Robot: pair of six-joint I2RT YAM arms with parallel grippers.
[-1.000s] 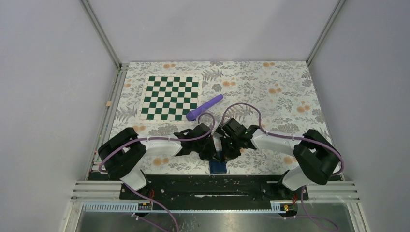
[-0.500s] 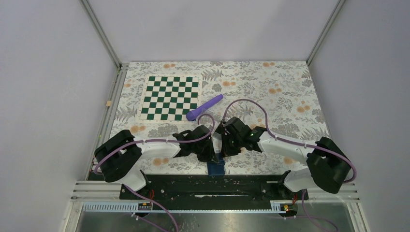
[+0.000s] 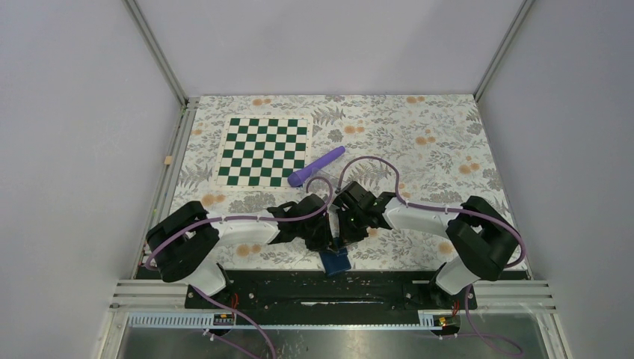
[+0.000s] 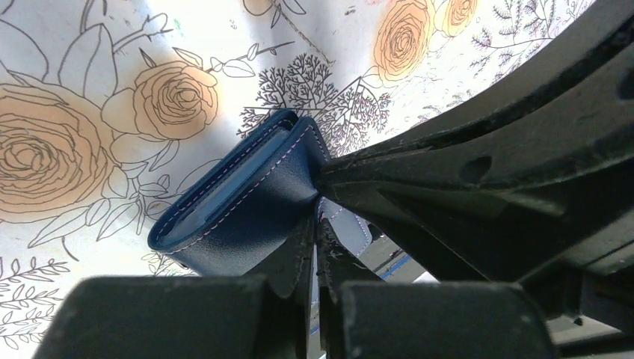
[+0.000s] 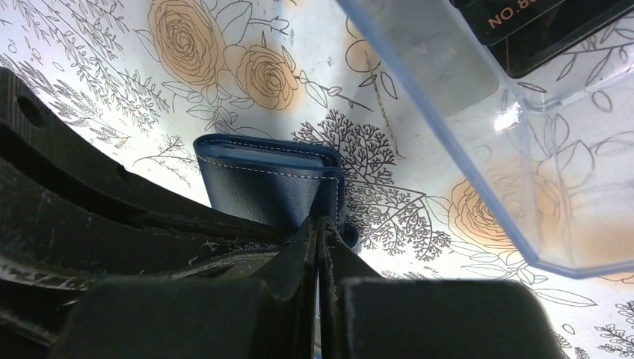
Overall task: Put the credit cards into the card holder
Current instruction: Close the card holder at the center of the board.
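Swung back inward since earlier, the white right arm (image 3: 419, 217) is steadied; beside the clear plastic rectangular tray (image 5: 478, 149), the navy-blue folding leather card holder (image 3: 336, 261) is pinched by the closed left gripper (image 4: 314, 226) and right gripper (image 5: 318, 224) at the near edge of the floral table (image 3: 448, 149) — not yet spread open — so opening is judged pending

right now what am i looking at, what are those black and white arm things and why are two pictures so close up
These are two robot arms mounted on a metal frame in front of a floral-print table. The wide picture looks down from above; the two close-ups come from a camera on each wrist. On the table lie a green chessboard mat, a purple tube-like object and a clear plastic tray. The left pincer and right pincer are both shut on a small navy card holder, each pinching an edge.
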